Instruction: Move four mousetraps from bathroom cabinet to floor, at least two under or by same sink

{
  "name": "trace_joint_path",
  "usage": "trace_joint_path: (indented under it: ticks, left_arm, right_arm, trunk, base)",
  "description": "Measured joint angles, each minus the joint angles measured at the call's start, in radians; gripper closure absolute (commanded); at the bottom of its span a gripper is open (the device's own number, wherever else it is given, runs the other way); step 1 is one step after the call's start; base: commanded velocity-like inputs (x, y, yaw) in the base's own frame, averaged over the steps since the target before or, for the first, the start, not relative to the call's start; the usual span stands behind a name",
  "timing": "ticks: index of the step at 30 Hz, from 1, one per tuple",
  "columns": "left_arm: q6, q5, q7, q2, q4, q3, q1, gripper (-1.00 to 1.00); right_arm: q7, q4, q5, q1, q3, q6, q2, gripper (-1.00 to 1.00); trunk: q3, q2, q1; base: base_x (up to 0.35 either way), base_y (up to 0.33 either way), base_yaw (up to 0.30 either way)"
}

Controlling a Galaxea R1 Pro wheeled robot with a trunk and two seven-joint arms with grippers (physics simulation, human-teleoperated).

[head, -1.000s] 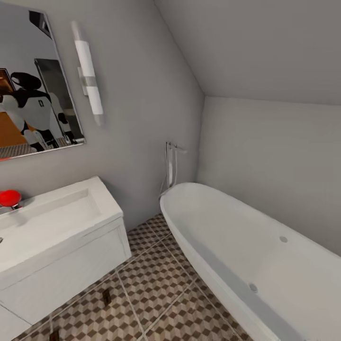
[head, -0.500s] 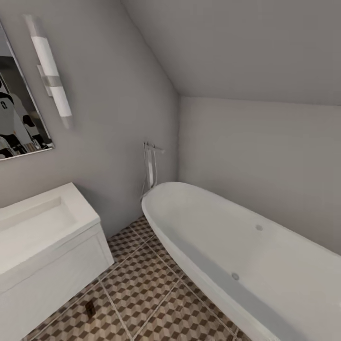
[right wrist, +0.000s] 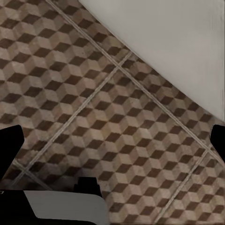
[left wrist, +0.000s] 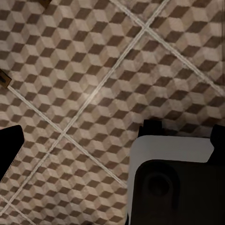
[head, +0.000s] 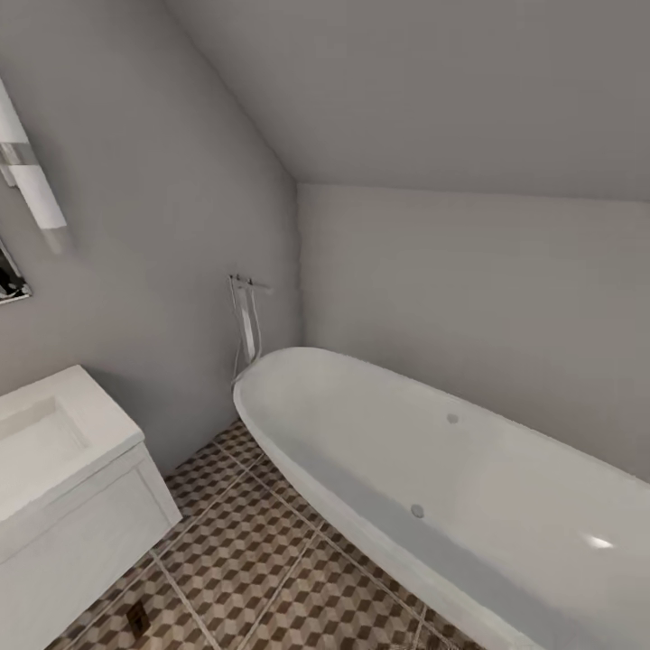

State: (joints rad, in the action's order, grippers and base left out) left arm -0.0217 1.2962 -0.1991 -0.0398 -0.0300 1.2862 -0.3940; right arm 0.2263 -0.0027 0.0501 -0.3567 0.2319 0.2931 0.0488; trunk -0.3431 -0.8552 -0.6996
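Down on the bathroom floor point(head: 271, 551), just in front of the sink point(head: 63, 487), we spot one mousetrap point(head: 137, 617): a small flat dark-brown board lying on the cube-patterned tiles. From our left wrist camera, two more dark-brown bits peek in at the picture's edges point(left wrist: 3, 78) point(left wrist: 44, 2), too cropped for us to call. The tiles run brown, beige and cream with pale grout lines. One white oval bathtub point(head: 433, 469) fills the corner under the sloped grey ceiling, and one tube wall light point(head: 32, 185) hangs above the sink. Our left gripper point(left wrist: 112, 140) and right gripper point(right wrist: 112, 140) both hang spread wide and empty over bare tiles.
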Motion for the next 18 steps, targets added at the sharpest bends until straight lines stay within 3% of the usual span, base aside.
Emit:
trace_joint_path:
  ticks: [18]
  left_arm:
    - [-0.001,0.001,0.002,0.010,-0.002,0.000,0.000,-1.00]
  right_arm:
    - [0.000,0.001,0.000,0.002,0.000,-0.001,0.003,-1.00]
  trunk:
    - [0.000,0.000,0.000]
  base:
    - [0.000,0.000,-0.288]
